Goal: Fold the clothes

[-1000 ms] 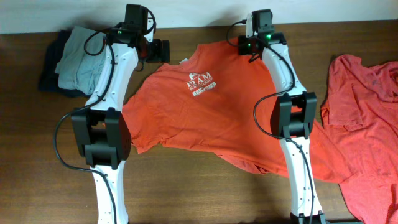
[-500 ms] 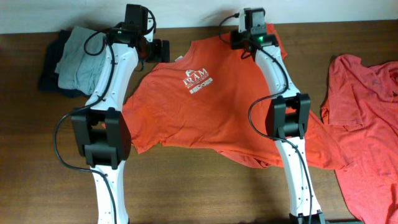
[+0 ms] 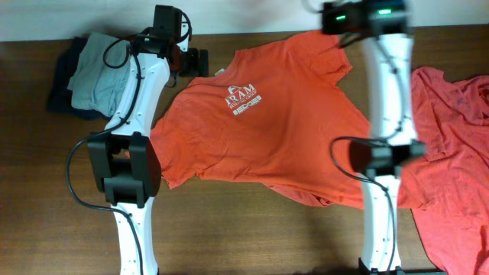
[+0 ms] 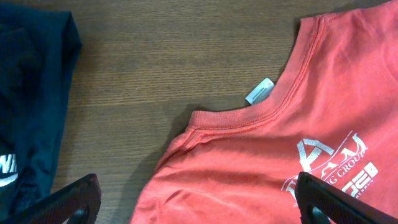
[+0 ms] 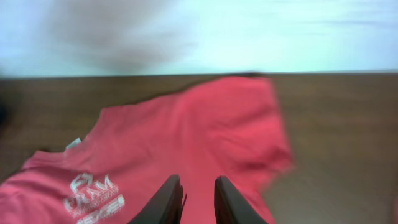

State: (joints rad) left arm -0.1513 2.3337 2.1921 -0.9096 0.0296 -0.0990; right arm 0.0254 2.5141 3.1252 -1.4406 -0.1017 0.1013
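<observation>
1 orange-red T-shirt [image 3: 283, 114] flat, dark wood table [image 3: 229, 237], white wall [image 3: 61, 15]

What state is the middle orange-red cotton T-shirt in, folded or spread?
Spread: the orange-red cotton T-shirt lies flat, chest logo up, collar showing.

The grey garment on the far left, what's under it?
A dark navy garment shows beneath the grey garment, sticking out along its left and lower edges. Anything else in the pile is covered.

Robot lab bench: arms [image 3: 136, 95] over wooden table [image 3: 252, 237].
</observation>
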